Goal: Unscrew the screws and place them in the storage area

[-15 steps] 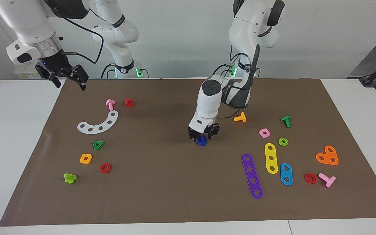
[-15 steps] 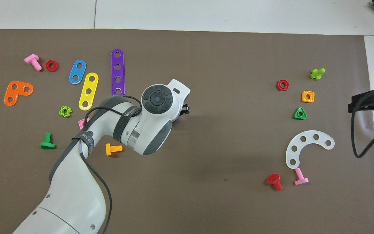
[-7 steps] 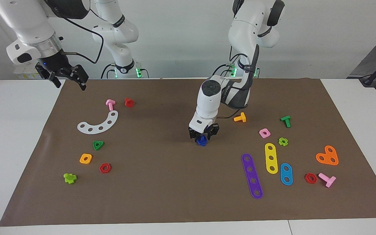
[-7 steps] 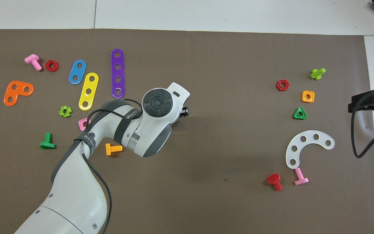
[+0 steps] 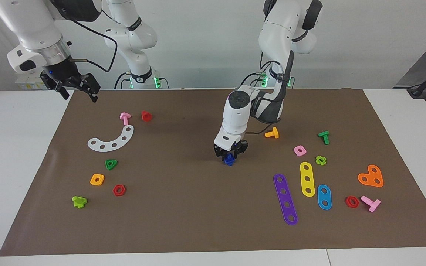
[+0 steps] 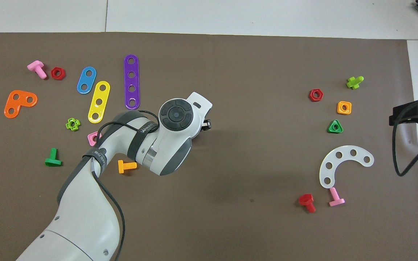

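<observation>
— Brown mat (image 5: pixel 183 207) in the facing view: where is there open room?
— Mid-mat, around the left gripper (image 5: pixel 230 154), its fingers closing on the blue screw (image 5: pixel 229 159), at about the same height as a second ago. The right gripper (image 5: pixel 75 88) waits, fingers apart, over the mat's edge.
— And overhead?
— The left arm hides the screw; bare mat (image 6: pixel 252 119) stretches toward the white arc (image 6: pixel 343 164).

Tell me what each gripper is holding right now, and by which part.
The left gripper is still closing on the blue screw at the mat's middle, not holding it yet; which part it will grip is hidden. The right gripper waits at the mat's edge, holding nothing.
</observation>
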